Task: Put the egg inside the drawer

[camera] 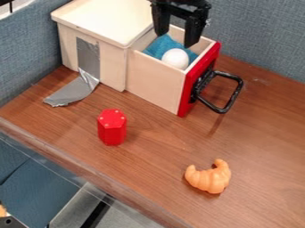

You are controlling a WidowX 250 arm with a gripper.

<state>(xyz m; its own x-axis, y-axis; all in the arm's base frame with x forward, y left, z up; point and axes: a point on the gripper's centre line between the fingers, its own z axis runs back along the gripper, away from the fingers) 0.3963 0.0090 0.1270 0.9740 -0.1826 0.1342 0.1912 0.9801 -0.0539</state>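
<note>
My black gripper point(175, 39) hangs over the pulled-out drawer at the top of the camera view, its two fingers apart with nothing held between them. The white egg point(175, 58) lies inside the drawer point(156, 80), on a blue cloth point(159, 46), just below and in front of the fingers. The drawer has light wooden sides and a red front with a black handle, and it stands out from the wooden box to its left.
A red hexagonal block point(112, 127) stands upright left of centre on the wooden table point(149, 156). An orange croissant point(209, 177) lies at the lower right. Silver tape point(72, 91) trails from the box point(95, 20). Blue-grey walls rise behind.
</note>
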